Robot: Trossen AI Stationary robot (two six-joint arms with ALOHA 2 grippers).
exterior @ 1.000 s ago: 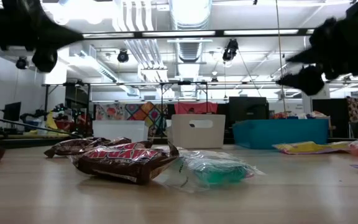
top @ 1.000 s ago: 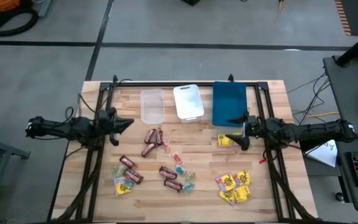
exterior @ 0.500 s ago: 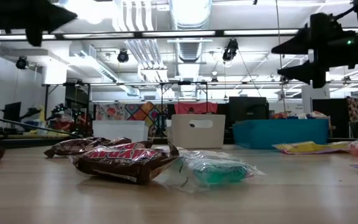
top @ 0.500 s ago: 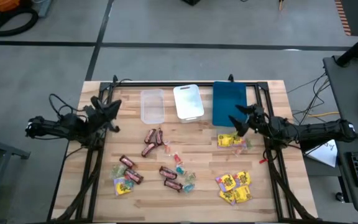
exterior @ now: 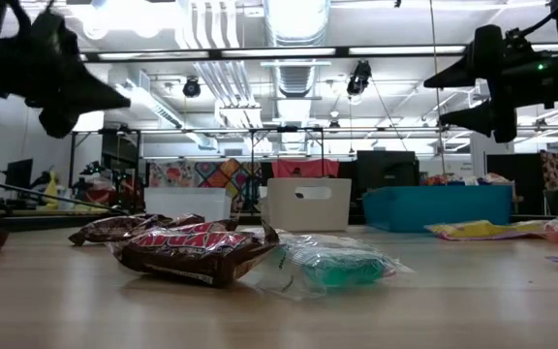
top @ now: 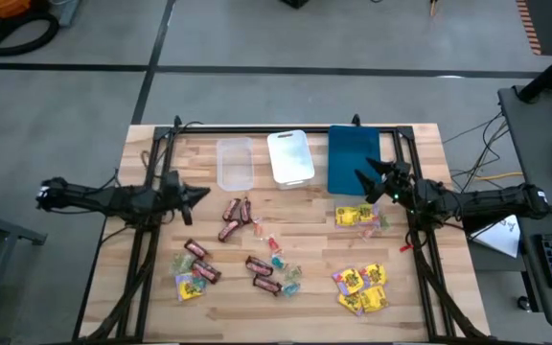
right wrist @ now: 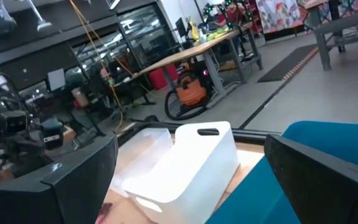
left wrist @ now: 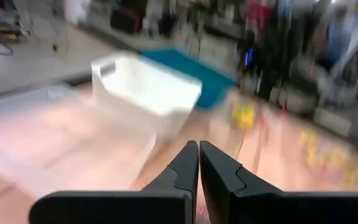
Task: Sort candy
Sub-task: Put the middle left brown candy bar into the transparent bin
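Left wrist view motion-blurred; yellow packets (left wrist: 244,115) indistinct.

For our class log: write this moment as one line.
left pincer: shut, empty | right pincer: open, beside blue tray | sweets: unsorted

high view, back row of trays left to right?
clear tray → white tray → blue tray

Wooden table (top: 420,297) — candy (top: 266,259); trays (top: 290,158)
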